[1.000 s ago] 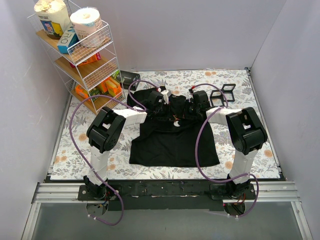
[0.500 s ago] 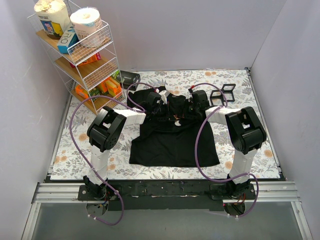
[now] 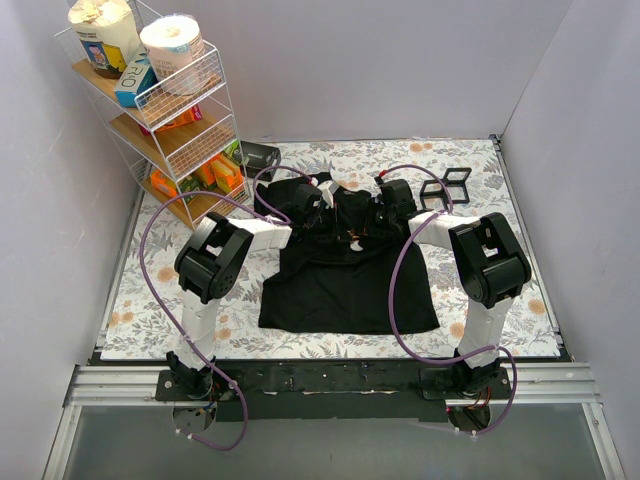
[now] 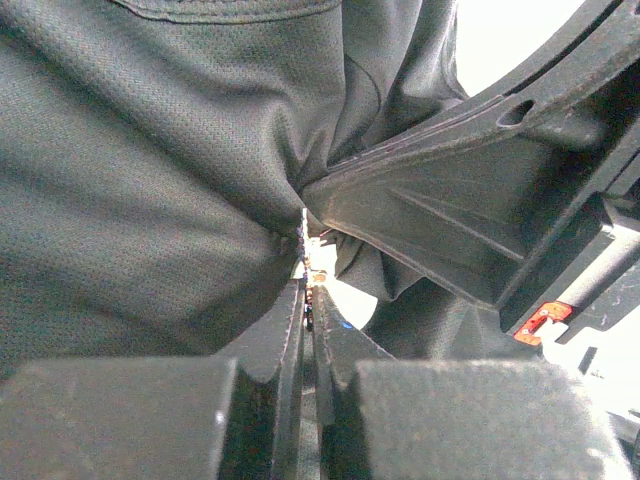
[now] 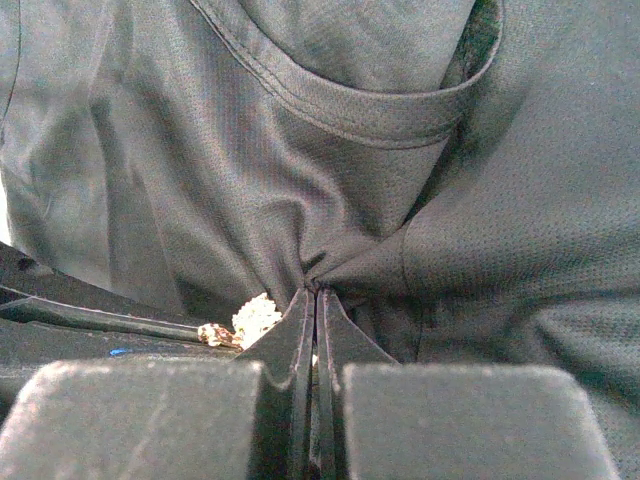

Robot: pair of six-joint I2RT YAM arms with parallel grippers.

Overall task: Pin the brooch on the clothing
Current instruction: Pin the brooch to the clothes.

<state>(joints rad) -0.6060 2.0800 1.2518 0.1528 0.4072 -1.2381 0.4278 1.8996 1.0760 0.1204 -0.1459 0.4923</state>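
L gripper point(image 4: 307, 292) clamped on brooch point(image 5: 250, 320), R gripper point(image 5: 316, 296) pinched shut on shirt point(image 3: 345, 285) fabric, toward far edge of tabletop point(image 3: 480, 165).

The brooch point(image 5: 252, 320) is between the two hands; too small to tell from above. T-shirt point(image 5: 150, 170) runs off both wrist frames.

Left gripper point(image 4: 308, 292) clamped on edge-on brooch point(image 4: 304, 245) at near centre, black shirt point(image 4: 150, 170) bunched around it, right gripper point(image 4: 318, 192) pinching the folds from the right
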